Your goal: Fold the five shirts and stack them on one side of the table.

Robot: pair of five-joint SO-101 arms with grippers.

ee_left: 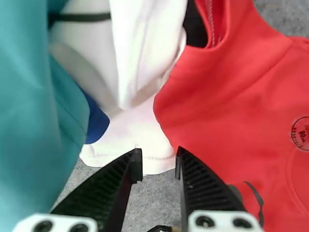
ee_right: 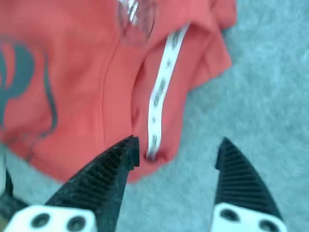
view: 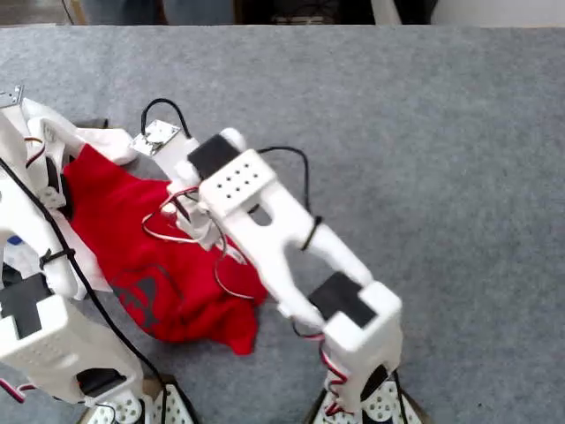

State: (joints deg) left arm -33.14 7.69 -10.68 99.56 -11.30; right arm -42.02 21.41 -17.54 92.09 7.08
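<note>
My right tool point(ee_right: 177, 145) is open wide, with nothing between its jaws, and is poised low over the red shirt point(ee_right: 72, 72). The shirt lies crumpled on the grey surface point(view: 441, 132), toward the left arm's side, partly covering a white shirt point(ee_left: 140, 72). The relation that governs the next move: the red shirt's edge ends directly at one fingertip point(ee_right: 124, 153) of the right tool, while the other fingertip stands over bare surface, so the cloth lies ahead of the tool and to one side, not centred in the gap. The white neck tape point(ee_right: 161, 87) runs lengthwise away from that fingertip, roughly along the tool's pointing direction, and marks the collar line. In my judgement, the right tool must shift sideways toward the cloth before closing, or it will pinch only the rim. My left tool point(ee_left: 158, 153) is open by a narrow gap and holds nothing; the white shirt's hem lies just ahead of its tips, the red shirt ahead to one side, and a teal shirt point(ee_left: 29, 96) to the other. The right tool is the nearer one to the collar.
</note>
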